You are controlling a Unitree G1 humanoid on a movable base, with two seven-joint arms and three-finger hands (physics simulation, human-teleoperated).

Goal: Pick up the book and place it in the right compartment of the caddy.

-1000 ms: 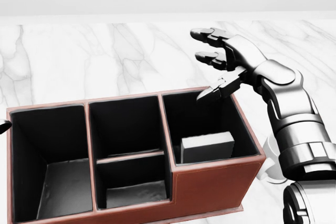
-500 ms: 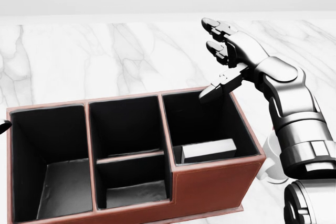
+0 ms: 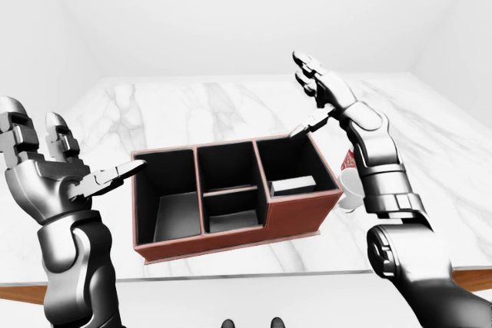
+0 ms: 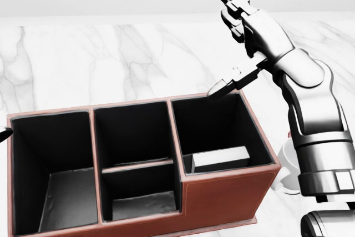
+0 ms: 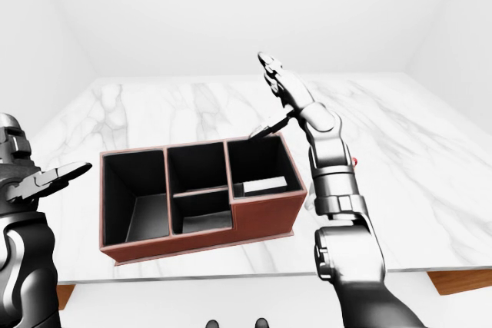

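The caddy (image 4: 222, 195) is a red-brown box with black compartments on the marble table. The book (image 4: 219, 159), a pale grey slab, lies inside the right compartment against the near wall, also seen in the left-eye view (image 3: 294, 187). My right hand (image 4: 222, 45) hovers open above the caddy's top right corner, fingers pointing up and thumb (image 4: 222, 87) just over the rim, holding nothing. My left hand (image 3: 81, 147) is open and empty at the left of the caddy, its thumb near the left wall.
A white mug (image 3: 350, 183) with a red mark stands right of the caddy, partly behind my right forearm. The marble table (image 3: 192, 113) stretches beyond the caddy toward a white wall. Its near edge (image 3: 254, 274) runs just below the caddy.
The book has settled lower in the right compartment. My right hand has risen and turned its fingers upward, away from the caddy. The camera has stayed still.
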